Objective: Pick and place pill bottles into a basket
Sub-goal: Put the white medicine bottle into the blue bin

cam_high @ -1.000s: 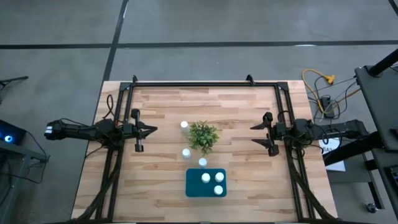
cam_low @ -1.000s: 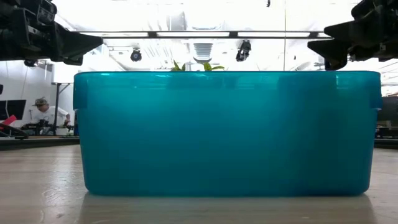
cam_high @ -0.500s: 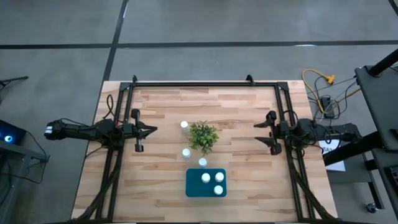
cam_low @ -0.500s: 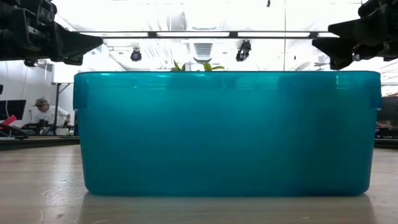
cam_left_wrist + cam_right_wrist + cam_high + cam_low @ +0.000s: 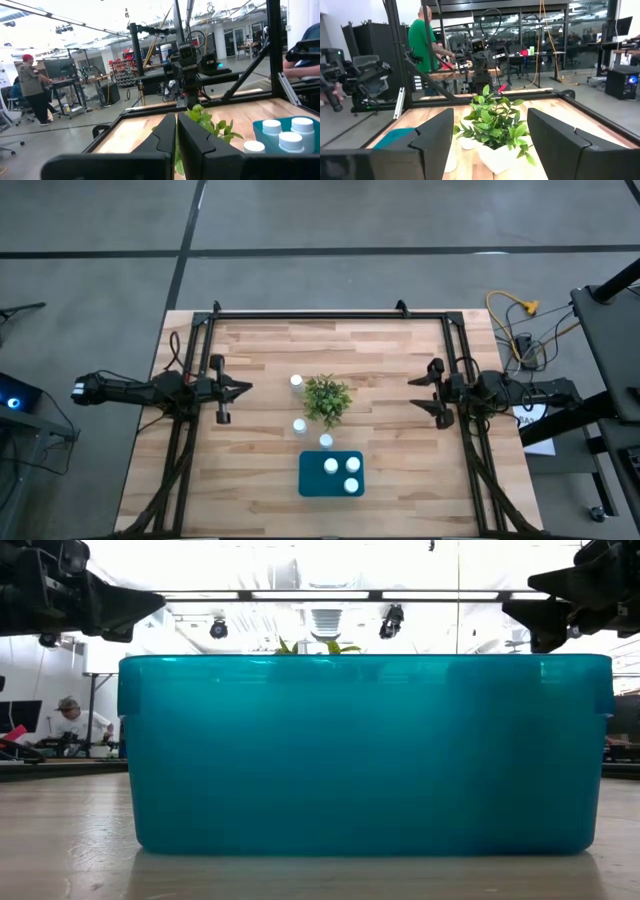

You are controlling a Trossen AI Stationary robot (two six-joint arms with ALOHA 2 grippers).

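Right claw (image 5: 432, 393), fingers parted and empty, hangs over the right side of the tabletop, well apart from the work. Left claw (image 5: 240, 389), fingers pressed together and holding nothing, hangs over the left side, pointed toward the centre.

Small white cylindrical pill bottles with white caps: three stand inside the teal-blue rectangular plastic basket (image 5: 312, 477) at the near centre of the tabletop, at (image 5: 331, 467), (image 5: 353, 465) and (image 5: 351, 485). Three are outside it: one (image 5: 326, 441) just beyond the basket's far edge, one (image 5: 299, 426) close to the near left of the plant, one (image 5: 296, 381) to the plant's far left. The small green leafy plant in a white pot (image 5: 327, 399) stands at mid-tabletop, between the two claws.

The light wooden plank tabletop (image 5: 260, 490) is bounded by a black metal frame (image 5: 330, 314).

Judgement: the task is about half done; the step in hand is a pause between picks, neither claw being near a bottle. The next move calls for one claw to come in over a loose bottle with fingers apart, avoid the plant's leaves, and close on the bottle. The left claw would have to open first.
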